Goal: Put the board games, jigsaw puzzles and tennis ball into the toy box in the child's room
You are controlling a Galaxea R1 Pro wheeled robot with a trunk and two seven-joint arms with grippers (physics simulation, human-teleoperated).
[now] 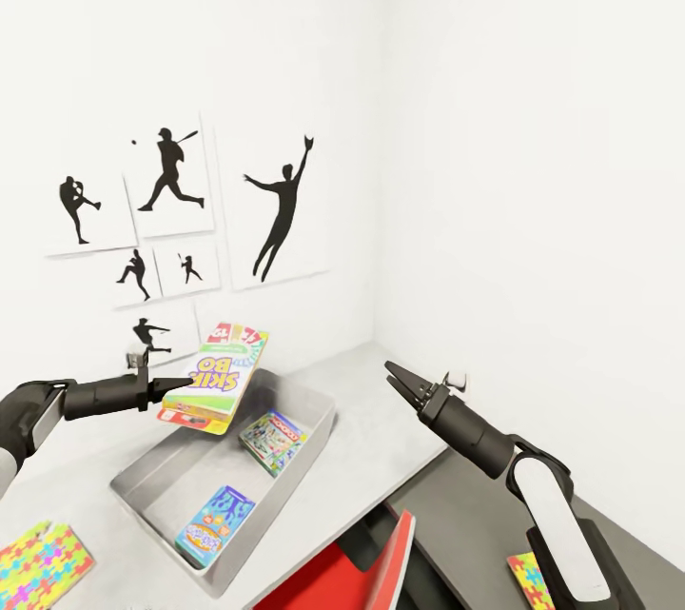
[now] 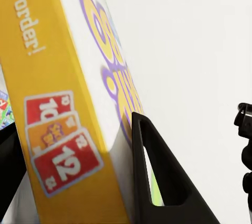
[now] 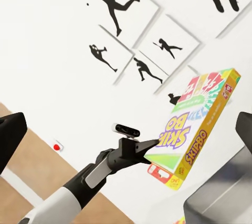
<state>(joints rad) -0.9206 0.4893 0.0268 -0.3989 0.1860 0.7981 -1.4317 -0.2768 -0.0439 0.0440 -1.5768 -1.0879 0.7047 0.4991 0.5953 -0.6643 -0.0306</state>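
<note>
My left gripper is shut on the yellow-green board game with purple lettering and holds it tilted above the far end of the grey toy box. Up close, one left finger presses on the game's face. Inside the toy box lie the Monopoly game and the blue game. One jigsaw puzzle lies on the table near its left front. My right gripper hovers open over the table, right of the box. The tennis ball and the bed are out of view.
Another jigsaw-patterned board shows low at the right beside my right arm. A red object stands below the table's front edge. White walls meet in a corner behind the table, with baseball silhouette pictures on the left one.
</note>
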